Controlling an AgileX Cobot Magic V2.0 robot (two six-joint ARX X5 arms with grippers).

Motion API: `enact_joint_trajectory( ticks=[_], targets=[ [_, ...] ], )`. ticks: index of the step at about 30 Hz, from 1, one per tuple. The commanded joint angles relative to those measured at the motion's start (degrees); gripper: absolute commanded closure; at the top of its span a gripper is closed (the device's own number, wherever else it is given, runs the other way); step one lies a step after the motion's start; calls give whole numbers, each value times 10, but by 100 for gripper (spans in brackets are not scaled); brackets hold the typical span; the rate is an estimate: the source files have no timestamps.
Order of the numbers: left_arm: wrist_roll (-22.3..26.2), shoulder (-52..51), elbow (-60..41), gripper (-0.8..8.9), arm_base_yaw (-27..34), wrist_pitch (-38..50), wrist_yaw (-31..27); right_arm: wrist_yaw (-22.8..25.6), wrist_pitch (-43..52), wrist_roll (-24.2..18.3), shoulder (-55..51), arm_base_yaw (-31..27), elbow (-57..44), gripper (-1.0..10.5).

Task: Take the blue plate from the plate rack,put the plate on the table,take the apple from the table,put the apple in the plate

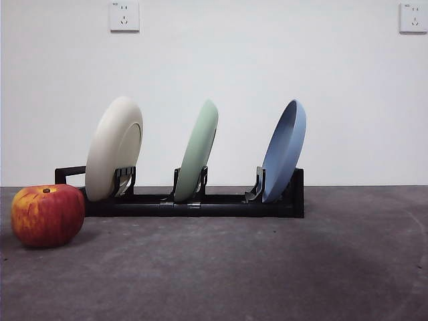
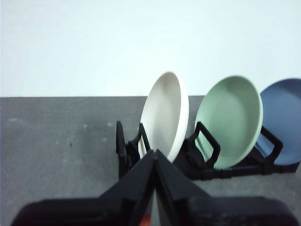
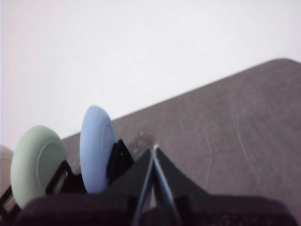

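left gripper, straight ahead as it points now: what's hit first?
Probably the cream plate in the rack. The shut left gripper points at its lower edge, and nothing shows between them. Depth is unclear from the wrist view.

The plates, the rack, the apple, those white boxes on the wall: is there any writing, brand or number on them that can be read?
None can be read.
Cream-white plate, pale green plate, blue plate: plain, no print.
Plate rack: plain black, no label visible.
Apple: no sticker showing.
Wall sockets and: only slot holes; any marking is too small to tell.
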Motion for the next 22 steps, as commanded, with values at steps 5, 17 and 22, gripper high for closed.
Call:
enact_joint_trajectory(
  ticks=[5,17,22],
  targets=[
    [-20,73,56,818,-2,3,1,0,-177,-2,99,0,145,946],
    [-128,220,138,819,-3,-49,121,-21,-283,-1,238,0,248,946],
    [-127,308,235,819,-3,-138,162,-80,-295,-6,295,0,264,946]
  ],
)
